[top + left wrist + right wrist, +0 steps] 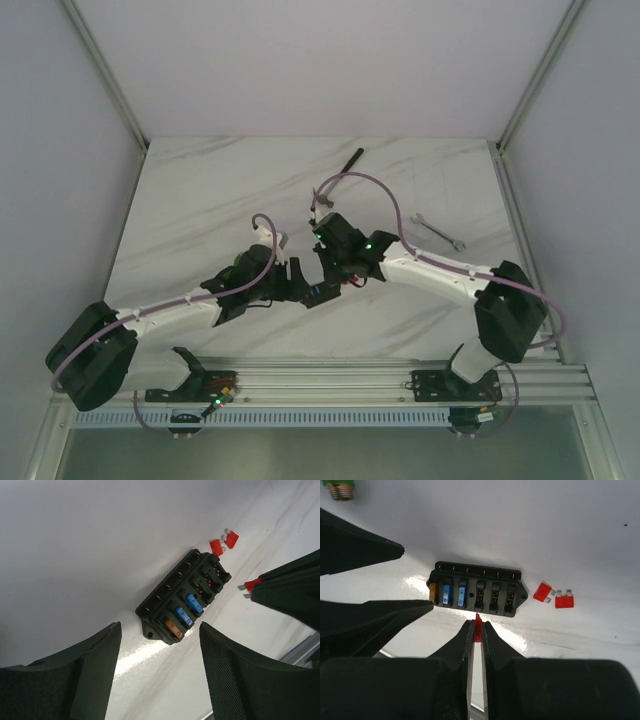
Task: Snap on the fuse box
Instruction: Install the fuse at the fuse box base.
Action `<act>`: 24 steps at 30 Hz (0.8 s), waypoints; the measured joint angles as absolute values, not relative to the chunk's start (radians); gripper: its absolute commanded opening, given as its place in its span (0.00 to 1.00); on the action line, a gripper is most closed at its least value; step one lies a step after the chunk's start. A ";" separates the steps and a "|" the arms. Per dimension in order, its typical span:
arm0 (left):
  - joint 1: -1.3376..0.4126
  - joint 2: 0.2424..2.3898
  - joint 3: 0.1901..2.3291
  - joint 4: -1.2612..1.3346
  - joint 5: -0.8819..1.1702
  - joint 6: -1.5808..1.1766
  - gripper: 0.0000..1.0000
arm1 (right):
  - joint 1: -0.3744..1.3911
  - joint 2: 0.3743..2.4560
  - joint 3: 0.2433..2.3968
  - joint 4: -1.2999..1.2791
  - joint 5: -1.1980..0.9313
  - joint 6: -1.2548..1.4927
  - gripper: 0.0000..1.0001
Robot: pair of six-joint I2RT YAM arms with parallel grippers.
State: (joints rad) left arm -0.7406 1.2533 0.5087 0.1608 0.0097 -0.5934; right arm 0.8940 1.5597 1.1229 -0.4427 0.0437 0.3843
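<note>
Black fingers of the right gripper (478, 630) fill the foreground, pressed together on a small red fuse (478, 622) held just short of the fuse box (477, 591). Printing on the box's two blue fuses (446, 594) is too small to read. The box lies flat, mid-way across the white marble table (200, 200), between both wrists. The left gripper (160, 627) hangs over it, jaws spread wide. Both arms reach inward and meet at the centre. Two loose red fuses (564, 601) lie just beside the box.
</note>
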 measured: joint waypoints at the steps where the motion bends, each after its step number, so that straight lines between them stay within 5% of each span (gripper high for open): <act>1: -0.739 1.251 0.504 0.162 0.006 -0.616 0.71 | 0.901 1.578 1.134 -0.451 0.054 0.392 0.00; 24: -0.712 1.285 0.356 0.426 0.052 -0.901 0.52 | 0.954 1.743 1.261 -0.558 0.186 0.476 0.00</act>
State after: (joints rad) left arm -0.7124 1.2846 0.3557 0.4259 0.0517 -0.9009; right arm 0.9543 1.7428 1.2613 -0.5575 0.1856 0.4763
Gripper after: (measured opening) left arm 0.529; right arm 0.134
